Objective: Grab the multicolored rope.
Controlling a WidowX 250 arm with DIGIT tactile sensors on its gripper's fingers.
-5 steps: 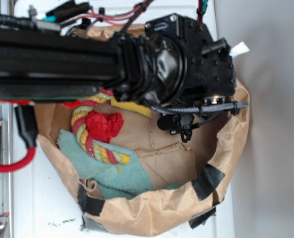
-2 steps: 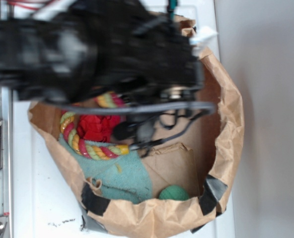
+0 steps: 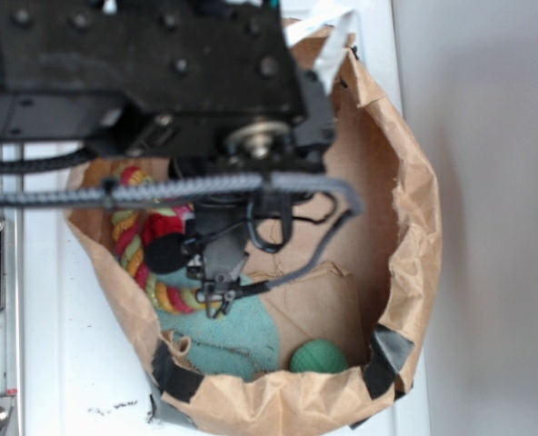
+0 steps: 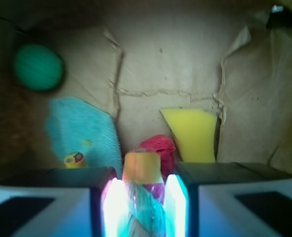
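Observation:
The multicolored rope point(image 3: 131, 252) curves round the left side of the brown paper bag's floor, with pink-red, yellow and pale green strands. In the exterior view my gripper point(image 3: 216, 291) is down inside the bag over the rope's upper end, and the arm hides much of the rope. In the wrist view the rope point(image 4: 142, 170) stands between the two fingers with its orange-yellow tip sticking out past them. My gripper point(image 4: 143, 180) is shut on the rope, with the pads against both its sides.
A wrinkly red ball point(image 4: 161, 147) and a yellow sponge wedge point(image 4: 193, 133) lie just beyond the fingers. A teal cloth point(image 3: 228, 334) and a green ball point(image 3: 319, 356) lie at the bag's near side. The paper bag's wall point(image 3: 416, 209) rings everything.
The arm has swung left from the bag's right side and come over the rope's end. The gripper now has the rope between its fingers. The green ball has come into view.

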